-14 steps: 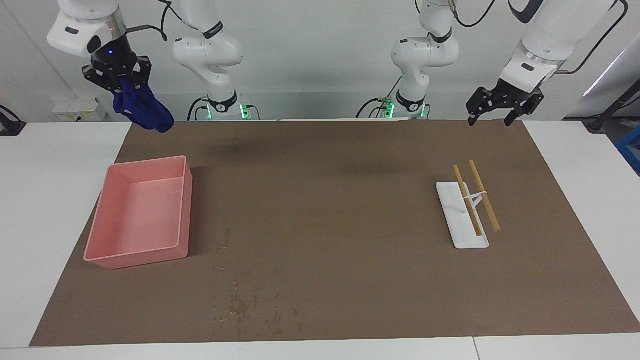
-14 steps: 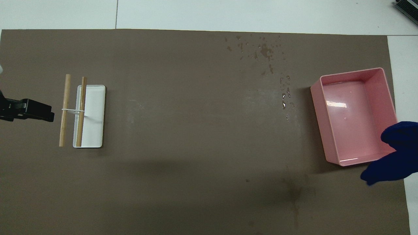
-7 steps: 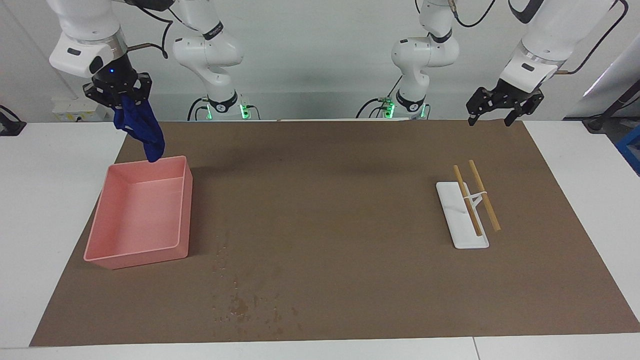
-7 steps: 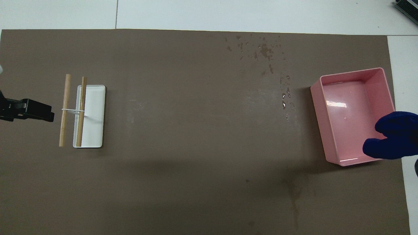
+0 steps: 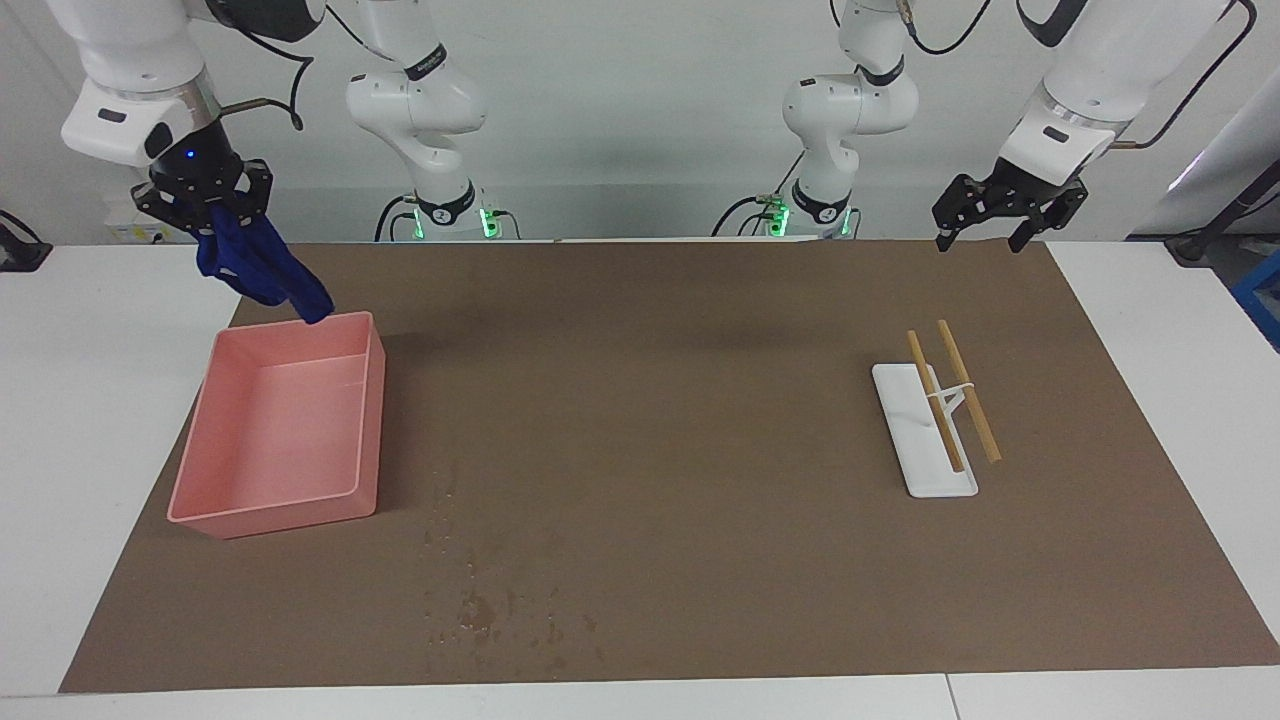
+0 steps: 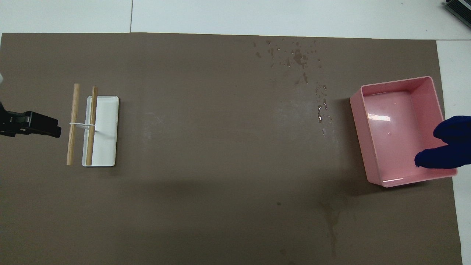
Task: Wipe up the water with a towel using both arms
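Two grippers are showing, and we are judging the task as barely begun, or at least with the wiping undone. Our right gripper (image 5: 205, 200), in the upper left of the facing view, is pinching the dark blue towel (image 5: 262, 272) with its fingers closed on the bunched cloth, which is hanging in the air with its lower tip over the upper rim of the pink bin (image 5: 372, 420). In the overhead view the towel (image 6: 447, 147) is covering the bin's right edge, at the frame's right border. The water (image 5: 490, 605) is sitting as droplets and damp blotches on the brown mat (image 5: 660, 400), low and left of centre in the facing view, well apart from the towel; nothing is touching it. Our left gripper (image 5: 1000, 215) is waiting in the upper right of the facing view with its fingers spread and holding nothing, above the white stand with two wooden sticks (image 5: 945, 415). We are reckoning that lowering the towel into the pink bin and letting go comes next.
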{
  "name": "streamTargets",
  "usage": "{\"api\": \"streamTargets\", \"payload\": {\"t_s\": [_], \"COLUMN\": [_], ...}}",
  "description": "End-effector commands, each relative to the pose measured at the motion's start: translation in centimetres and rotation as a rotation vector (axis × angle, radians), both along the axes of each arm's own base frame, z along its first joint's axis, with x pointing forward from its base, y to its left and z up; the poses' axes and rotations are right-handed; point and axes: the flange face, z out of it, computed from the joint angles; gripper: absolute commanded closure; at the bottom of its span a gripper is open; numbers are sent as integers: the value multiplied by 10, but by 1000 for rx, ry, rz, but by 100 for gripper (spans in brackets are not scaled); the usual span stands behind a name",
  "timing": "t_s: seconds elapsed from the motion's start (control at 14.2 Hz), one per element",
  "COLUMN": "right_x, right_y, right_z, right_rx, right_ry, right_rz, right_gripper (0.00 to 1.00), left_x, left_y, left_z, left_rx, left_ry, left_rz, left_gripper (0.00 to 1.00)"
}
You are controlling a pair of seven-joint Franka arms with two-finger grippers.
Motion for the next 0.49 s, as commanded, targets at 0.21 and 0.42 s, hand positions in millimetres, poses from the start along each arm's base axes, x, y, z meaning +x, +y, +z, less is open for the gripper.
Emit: {"api": "streamTargets", "payload": {"t_s": [0.21,0.42], "right_x": [39,42], "right_y": [-1,-9], "right_z": [-77,-93], "right_rx": [36,59], "right_ry": [-37,-58], "right_rz": [54,44], "right_gripper": [100,100], "left_x": [-8,-8], "left_y": [2,2], "left_z": [1,1], "left_rx": [5,5], "left_ry": [1,1], "left_rz": [5,5], "left_gripper": [0,0]}}
